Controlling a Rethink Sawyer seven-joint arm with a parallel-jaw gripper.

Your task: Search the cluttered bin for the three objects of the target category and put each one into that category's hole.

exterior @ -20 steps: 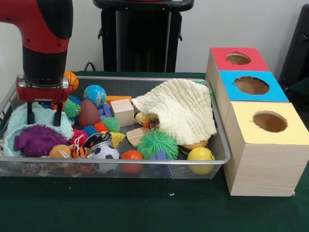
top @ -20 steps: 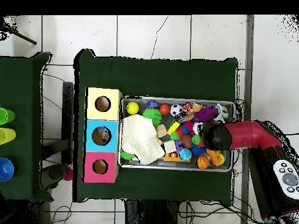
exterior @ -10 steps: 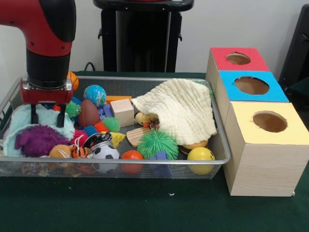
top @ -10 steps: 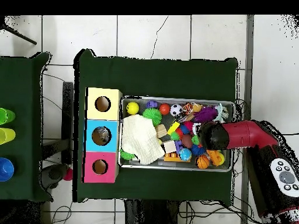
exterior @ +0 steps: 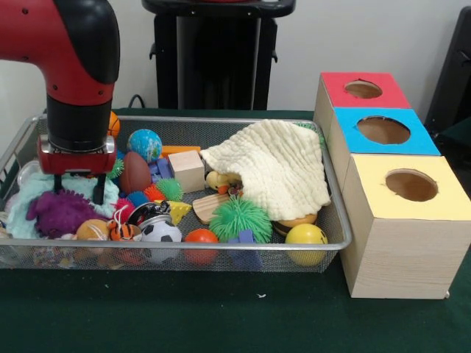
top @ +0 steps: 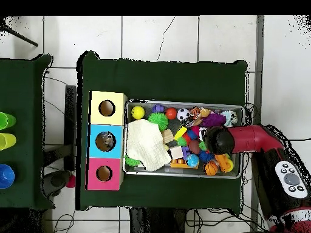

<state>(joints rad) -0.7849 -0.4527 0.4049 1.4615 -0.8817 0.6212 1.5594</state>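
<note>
Front view, near to far: wire-mesh bin (exterior: 221, 254) crowded with yellow ball (exterior: 306, 235), green spiky ball (exterior: 240, 217), soccer ball (exterior: 160, 232), purple fuzzy toy (exterior: 60, 212); silvery tin can (exterior: 149, 213) just behind soccer ball. Gripper (exterior: 77, 190) fingers apart, empty, tips down at teal cloth (exterior: 73, 190) beside purple toy. Cream cloth (exterior: 276, 169) further back. Blue-topped box hole (exterior: 383, 130) at right, well apart from gripper

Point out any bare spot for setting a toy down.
Free: green table in front of the wire basket. Crowded: basket's end under the tool, around the purple fuzzy toy.
</note>
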